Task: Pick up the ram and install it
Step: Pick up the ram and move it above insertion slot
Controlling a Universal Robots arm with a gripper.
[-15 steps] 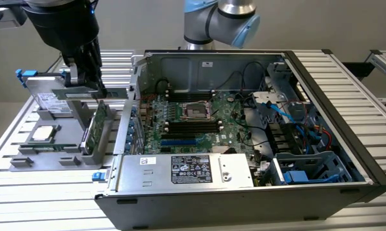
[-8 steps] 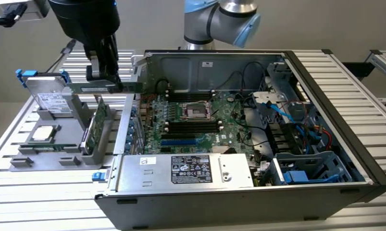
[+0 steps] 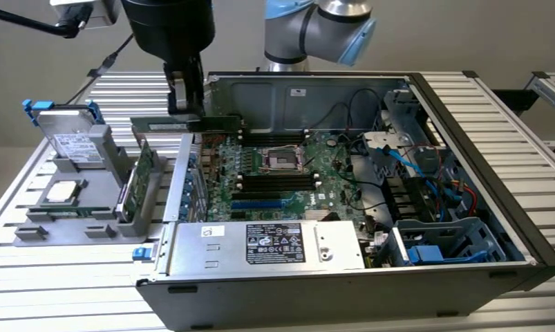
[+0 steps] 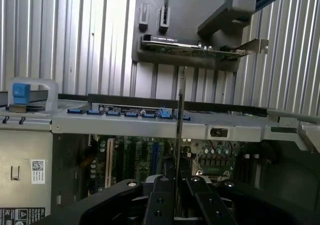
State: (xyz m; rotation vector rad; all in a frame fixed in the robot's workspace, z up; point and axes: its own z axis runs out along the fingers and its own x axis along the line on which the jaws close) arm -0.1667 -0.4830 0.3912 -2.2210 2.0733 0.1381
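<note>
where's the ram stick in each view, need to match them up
Exterior view: the ram stick hangs level in the gripper, above the computer case wall on the exterior view's left.
Wrist view: the ram stick is edge-on, a thin dark line running from between the fingers out across the case wall.
Shared landmark: the green expansion card with a metal bracket, standing in the gray holder beside the case.

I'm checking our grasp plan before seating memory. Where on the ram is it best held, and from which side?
Grip the ram at mid-length on its upper long edge, coming from above, with the jaws across its two flat faces. It is long, thin and lies level, so a central pinch should balance it and leave the lower edge free. The gripper holds it this way.
</note>
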